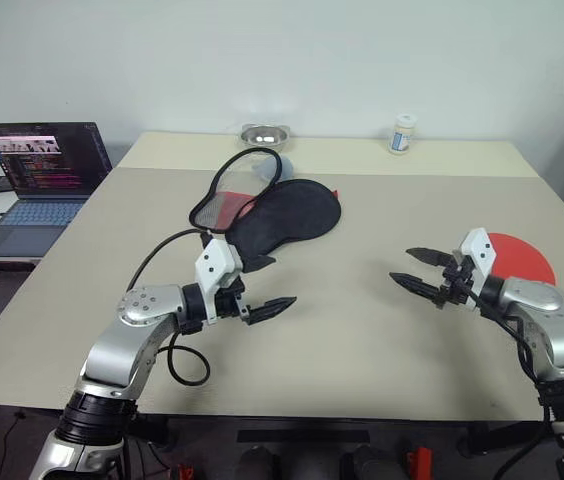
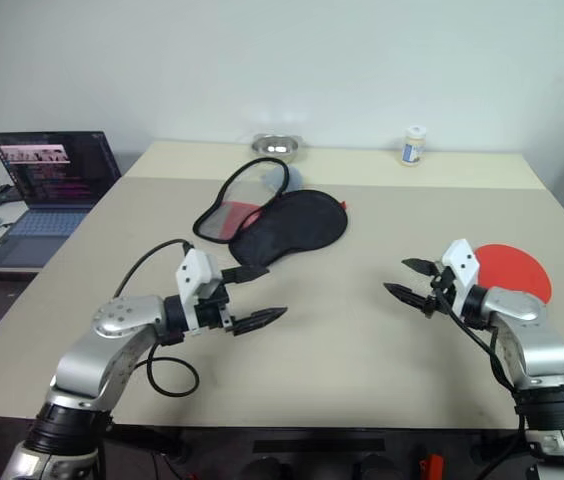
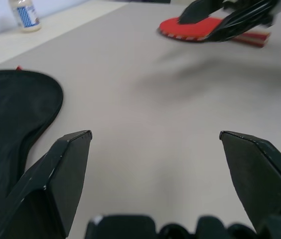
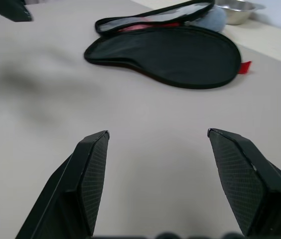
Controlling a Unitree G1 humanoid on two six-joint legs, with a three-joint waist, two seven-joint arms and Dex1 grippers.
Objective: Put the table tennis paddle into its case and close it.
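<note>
The case lies unzipped on the table's far middle, black fabric half flat, with its clear-window half raised behind it. The table tennis paddle lies red face up at the right, just behind my right gripper and partly hidden by it. Hovering above the table to the paddle's left, my right gripper is open and holds nothing. Near the front left, my left gripper is open too and empty, just in front of the case's narrow end.
A small steel bowl and a white bottle stand at the table's far edge. An open laptop sits on a side desk to the left. A black cable loops off my left arm near the front edge.
</note>
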